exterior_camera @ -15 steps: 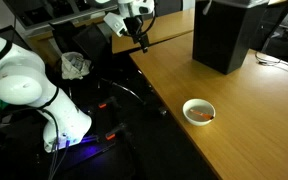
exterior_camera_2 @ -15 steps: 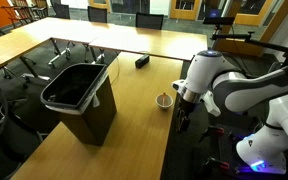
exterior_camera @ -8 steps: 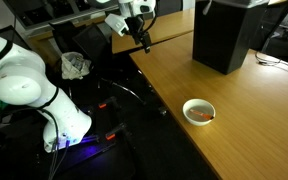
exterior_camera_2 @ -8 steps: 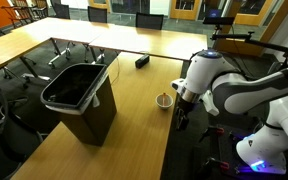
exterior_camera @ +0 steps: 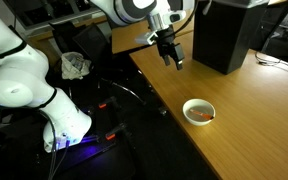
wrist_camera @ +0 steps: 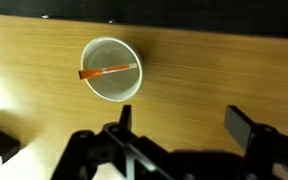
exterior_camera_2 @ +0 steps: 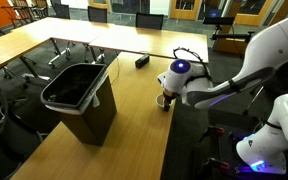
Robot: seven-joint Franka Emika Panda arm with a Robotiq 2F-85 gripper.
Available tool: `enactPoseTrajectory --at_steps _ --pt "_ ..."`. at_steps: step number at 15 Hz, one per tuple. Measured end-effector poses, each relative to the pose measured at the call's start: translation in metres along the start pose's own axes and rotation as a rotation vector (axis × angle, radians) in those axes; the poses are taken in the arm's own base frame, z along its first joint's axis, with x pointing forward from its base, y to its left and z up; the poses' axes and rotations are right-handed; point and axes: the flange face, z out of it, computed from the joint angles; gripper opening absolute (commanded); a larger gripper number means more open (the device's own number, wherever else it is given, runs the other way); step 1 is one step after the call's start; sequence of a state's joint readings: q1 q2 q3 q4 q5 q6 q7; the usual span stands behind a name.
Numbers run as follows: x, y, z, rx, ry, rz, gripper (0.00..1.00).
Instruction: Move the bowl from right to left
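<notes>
Bowl: the small white bowl (exterior_camera: 199, 111) sits on the wooden tabletop (exterior_camera: 254, 120), close to the edge that faces the robot's base. The wrist view shows 1 orange-red stick lying across its inside (wrist_camera: 112, 69).
Bowl against pincer: in the wrist view the bowl lies on the wood ahead of the fingertips, roughly in line with the left one and clear of both. In an exterior view the gripper (exterior_camera: 173, 58) hangs above the table near the same edge, farther along it than the bowl, not touching it.
Pincer: the 2 fingers (wrist_camera: 248, 128) are spread wide, with nothing between them. They point down at the tabletop.
Arm: in an exterior view the white arm (exterior_camera_2: 189, 82) reaches in over the robot-side edge, and the bowl (exterior_camera_2: 165, 100) shows just beside its end.
Black box: a tall black box (exterior_camera: 227, 35) stands upright on the tabletop beyond the gripper, well apart from the bowl. Its top is open (exterior_camera_2: 79, 100).
Far edge: a small dark object (exterior_camera_2: 142, 62) lies near the far edge of the tabletop. What it is cannot be told.
</notes>
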State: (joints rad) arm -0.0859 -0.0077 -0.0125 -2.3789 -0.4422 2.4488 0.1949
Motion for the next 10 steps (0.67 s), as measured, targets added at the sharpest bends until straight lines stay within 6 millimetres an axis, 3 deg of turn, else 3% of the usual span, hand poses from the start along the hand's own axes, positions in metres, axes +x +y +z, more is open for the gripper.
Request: enactPoseTrajectory --at_steps 6,10 --pt "0.042 -0.001 0.102 -0.132 -0.132 0.074 1.0" --pt "0.053 0.001 0.146 -0.178 -0.215 0.089 0.99"
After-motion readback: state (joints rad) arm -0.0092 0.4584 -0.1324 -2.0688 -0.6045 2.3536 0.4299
